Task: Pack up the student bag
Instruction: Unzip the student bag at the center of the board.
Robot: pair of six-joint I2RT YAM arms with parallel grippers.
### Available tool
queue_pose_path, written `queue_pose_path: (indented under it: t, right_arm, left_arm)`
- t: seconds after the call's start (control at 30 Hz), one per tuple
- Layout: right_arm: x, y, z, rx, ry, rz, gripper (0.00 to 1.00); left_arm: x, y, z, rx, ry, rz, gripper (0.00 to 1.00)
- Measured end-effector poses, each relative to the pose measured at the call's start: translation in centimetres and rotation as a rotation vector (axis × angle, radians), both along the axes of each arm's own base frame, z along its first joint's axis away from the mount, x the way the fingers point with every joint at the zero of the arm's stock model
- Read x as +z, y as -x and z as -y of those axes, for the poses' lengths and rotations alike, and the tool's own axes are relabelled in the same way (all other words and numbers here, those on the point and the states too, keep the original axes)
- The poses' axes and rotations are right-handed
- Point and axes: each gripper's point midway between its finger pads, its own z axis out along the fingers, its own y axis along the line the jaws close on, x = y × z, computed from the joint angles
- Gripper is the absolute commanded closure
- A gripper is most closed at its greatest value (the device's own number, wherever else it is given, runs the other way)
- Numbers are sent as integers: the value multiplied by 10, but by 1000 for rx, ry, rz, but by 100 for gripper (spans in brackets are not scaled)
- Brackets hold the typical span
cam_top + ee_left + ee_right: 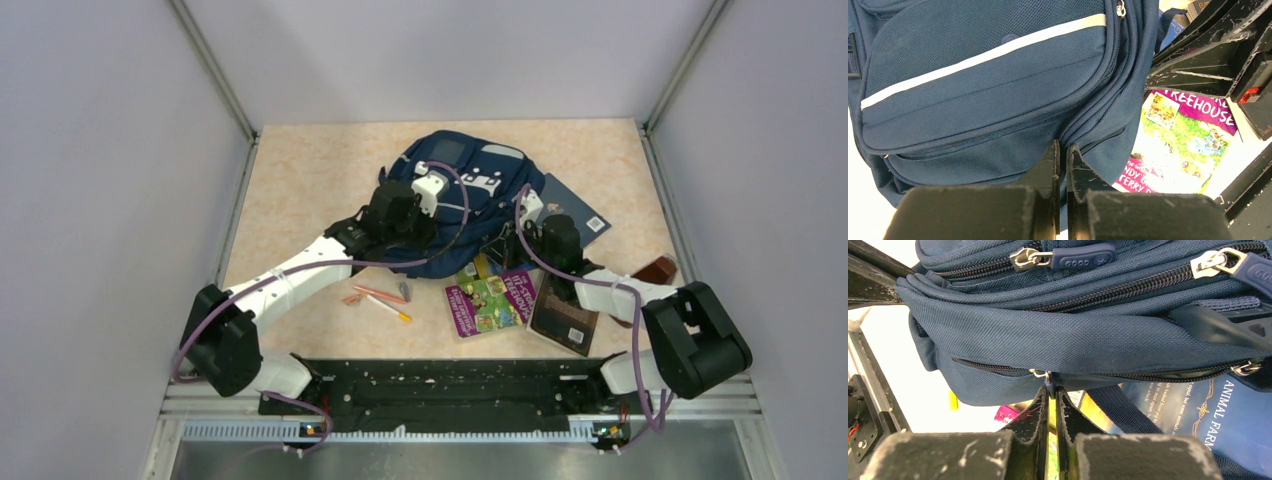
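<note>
The student bag (460, 185) is a navy backpack with pale stripes, lying mid-table with its zips toward the right arm. My left gripper (1063, 150) is shut on a fold of the bag's fabric (988, 75) at its lower edge, and blue cloth shows between the fingers. My right gripper (1052, 392) is shut on a small blue zipper pull (1049, 382) that hangs from a lower zip of the bag (1073, 340). In the top view both wrists press against the bag, the left gripper (432, 222) on its near left side and the right gripper (522, 232) on its near right side.
A purple picture book (490, 300) lies in front of the bag, with a dark brown book (565, 315) to its right. A navy book (575, 210) sticks out from under the bag's right side. Pens (380, 298) lie near the left arm, and a brown object (660, 270) sits at the right edge.
</note>
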Motion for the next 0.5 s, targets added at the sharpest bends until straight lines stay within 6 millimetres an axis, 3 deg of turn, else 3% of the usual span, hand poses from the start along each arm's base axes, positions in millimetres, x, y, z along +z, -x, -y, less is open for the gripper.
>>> queue_pose_path:
  t: [0.3, 0.37, 0.5]
  right_arm:
    - [0, 3, -1, 18, 24, 21, 99]
    - [2, 2, 1, 11, 27, 28, 92]
    - [1, 1, 2, 4, 45, 38, 87]
  left_arm:
    - [0, 0, 0, 0, -1, 0, 100]
    - [0, 0, 0, 0, 0, 0, 100]
    - [1, 0, 0, 0, 2, 2, 100]
